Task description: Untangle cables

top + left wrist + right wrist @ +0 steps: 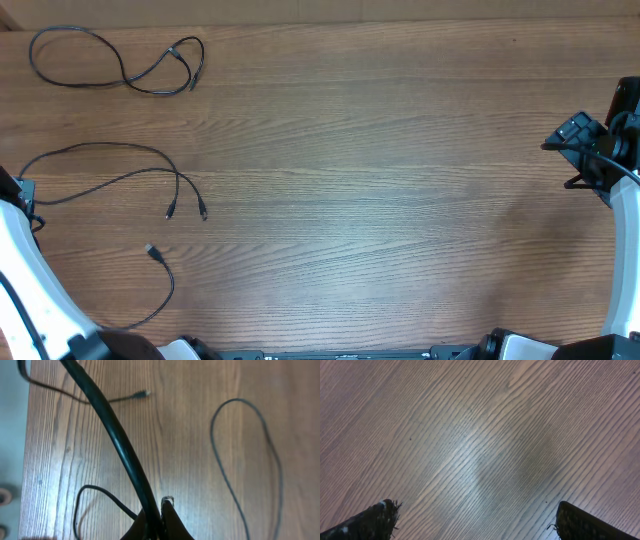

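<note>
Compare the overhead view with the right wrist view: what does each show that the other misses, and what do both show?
Only overhead: three separate cables on the left, the far cable, middle cable and near cable. Only right wrist: close-up fingers, spread wide. Both: the wooden table and the right gripper.

centre and right of table (400, 200): bare wood, you pass freely. left third: three cables (100, 146) spread apart, held cable slanting above them
</note>
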